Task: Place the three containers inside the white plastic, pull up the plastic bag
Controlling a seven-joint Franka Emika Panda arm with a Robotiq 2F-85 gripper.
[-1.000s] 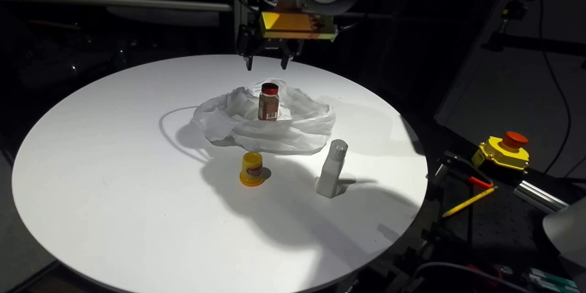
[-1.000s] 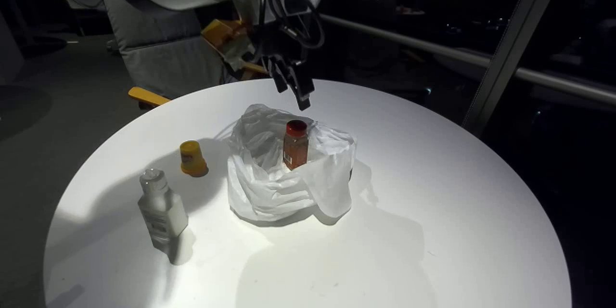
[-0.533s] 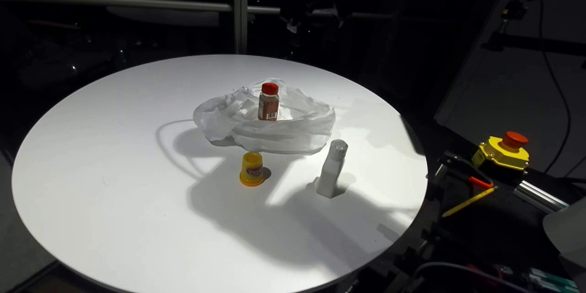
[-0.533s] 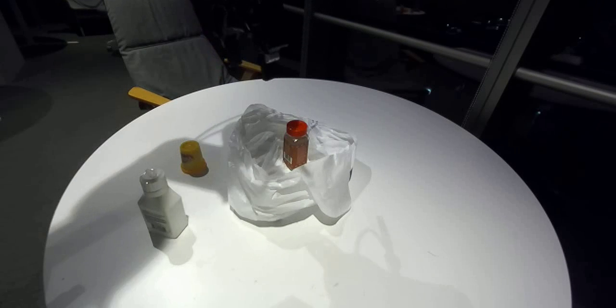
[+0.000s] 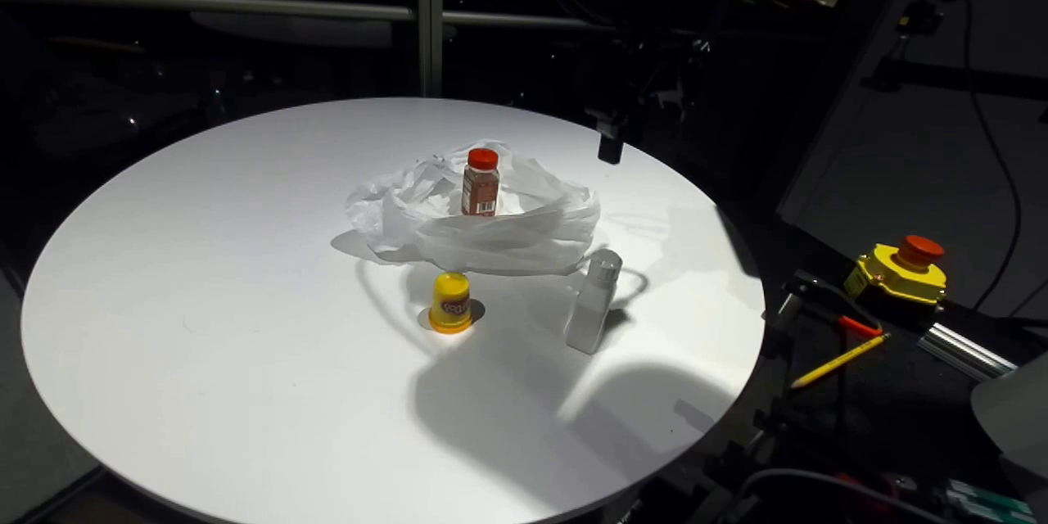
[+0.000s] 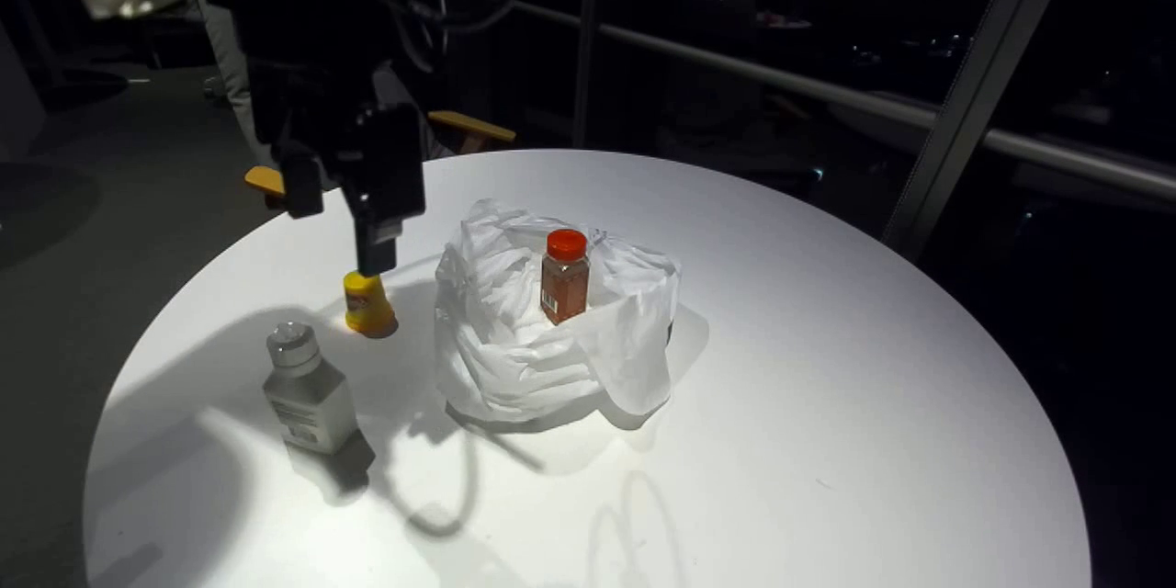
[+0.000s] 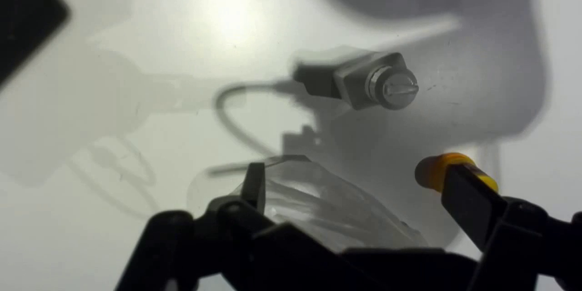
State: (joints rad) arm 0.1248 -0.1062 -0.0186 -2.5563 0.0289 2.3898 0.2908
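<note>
Black jaws: they stand wide apart and hold nothing, tips pointing down, raised above the round white surface (image 6: 854, 322).
Pale grey square-sided bottle (image 6: 312, 404) with a round clear-grey cap: it stands upright on the surface, its label visible in an exterior view.
Thin, wrinkled, translucent white plastic bag (image 6: 533, 377): it rests on the surface with its mouth open upward, apart from the grey bottle.
Orange-brown bottle (image 6: 564, 285) with a red cap: it stands upright inside the bag, its barcode showing in both exterior views.
Squat yellow tub (image 6: 369, 305) with a wider orange rim at its base: it stands outside the bag, apart from both it and the grey bottle; in the wrist view one side of the jaws partly covers it.
Light wooden chair armrests (image 6: 470, 125): they show beyond the surface in an exterior view.
Pale metal rail (image 6: 827, 92): it crosses the dark background.
</note>
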